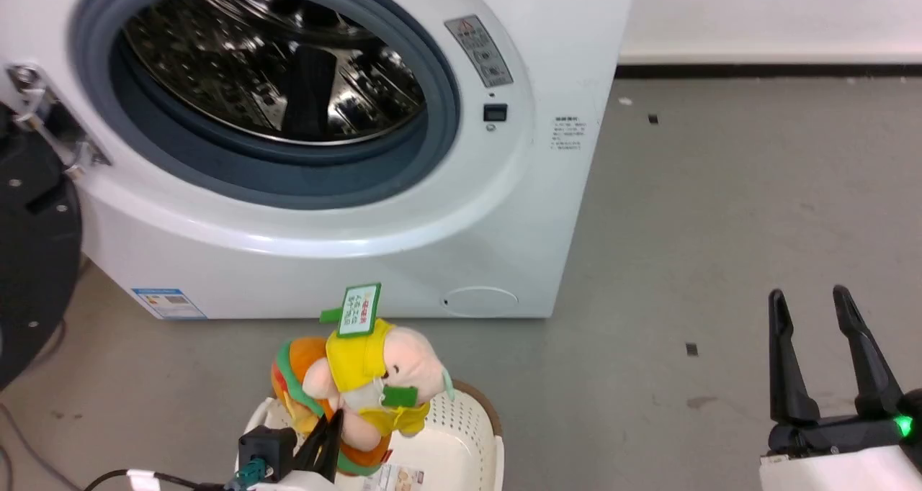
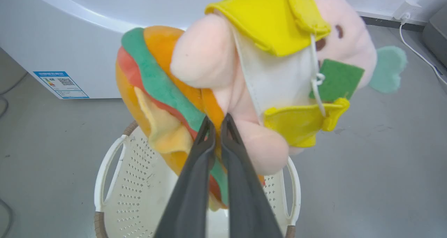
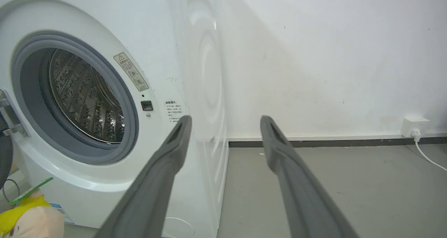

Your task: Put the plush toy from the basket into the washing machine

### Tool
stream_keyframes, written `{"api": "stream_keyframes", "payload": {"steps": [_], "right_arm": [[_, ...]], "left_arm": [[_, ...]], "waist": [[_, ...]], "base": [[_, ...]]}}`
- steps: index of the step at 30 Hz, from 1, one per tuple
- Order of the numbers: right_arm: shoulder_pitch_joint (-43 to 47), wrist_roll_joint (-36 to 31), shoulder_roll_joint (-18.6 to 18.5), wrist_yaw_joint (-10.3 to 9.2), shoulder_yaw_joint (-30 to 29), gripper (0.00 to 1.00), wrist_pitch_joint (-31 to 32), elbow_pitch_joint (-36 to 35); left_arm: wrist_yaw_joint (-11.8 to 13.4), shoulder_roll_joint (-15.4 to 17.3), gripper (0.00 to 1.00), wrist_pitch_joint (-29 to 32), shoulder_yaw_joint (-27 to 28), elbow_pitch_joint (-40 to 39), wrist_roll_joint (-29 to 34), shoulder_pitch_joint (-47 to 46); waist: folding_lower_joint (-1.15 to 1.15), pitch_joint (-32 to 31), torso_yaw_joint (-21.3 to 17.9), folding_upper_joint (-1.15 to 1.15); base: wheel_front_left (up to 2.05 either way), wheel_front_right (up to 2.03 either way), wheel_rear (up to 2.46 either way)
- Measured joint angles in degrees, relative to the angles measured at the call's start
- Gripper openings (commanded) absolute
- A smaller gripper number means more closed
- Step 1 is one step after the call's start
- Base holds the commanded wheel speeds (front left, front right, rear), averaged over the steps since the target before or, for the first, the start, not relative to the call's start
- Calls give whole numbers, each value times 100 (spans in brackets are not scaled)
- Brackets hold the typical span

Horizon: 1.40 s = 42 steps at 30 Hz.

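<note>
Head view, lower centre: left gripper (image 1: 325, 437) pinched shut on plush toy (image 1: 367, 372) above basket (image 1: 461, 440); best raised over the grey door seal (image 1: 302, 185) into washing machine (image 1: 446, 210), upper left; right gripper (image 1: 808, 293) spread, empty.

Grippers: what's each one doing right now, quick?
Left gripper: shut on the plush toy, over the basket.
Right gripper: open, holding nothing.

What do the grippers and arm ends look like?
The left gripper and right gripper each have two long, dark, tapered fingers. The right one's fingers show slot-like recesses near the tips; its black base carries a lit green light, on a white forearm. By the left one sits a small black box with a teal plug and a black cable bearing a white tag.
</note>
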Motion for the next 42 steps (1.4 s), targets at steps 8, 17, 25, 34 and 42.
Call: {"api": "stream_keyframes", "payload": {"steps": [8,17,25,34,42], "right_arm": [[192,18,0,0,-44,100,0,2],[214,42,0,0,-15,100,0,-96],[-9,38,1,0,23,100,0,-275],[-560,13,0,0,1,100,-1,-548],[-935,12,0,0,-103,100,0,-706]], "left_arm": [[33,-36,0,0,274,-1270,131,293],[48,-23,0,0,538,-2232,238,206],[134,358,0,101,853,-2338,276,-771],[126,1082,0,823,1115,-2388,324,-2375],[74,1987,0,1613,1241,-1871,516,-4146]], "waist": [[0,-316,189,0],[0,-137,122,0],[1,486,-95,0],[1,1570,-453,0],[2,2582,-820,0]], "base": [[0,0,0],[0,0,0],[0,0,0],[0,0,0],[0,0,0]]}}
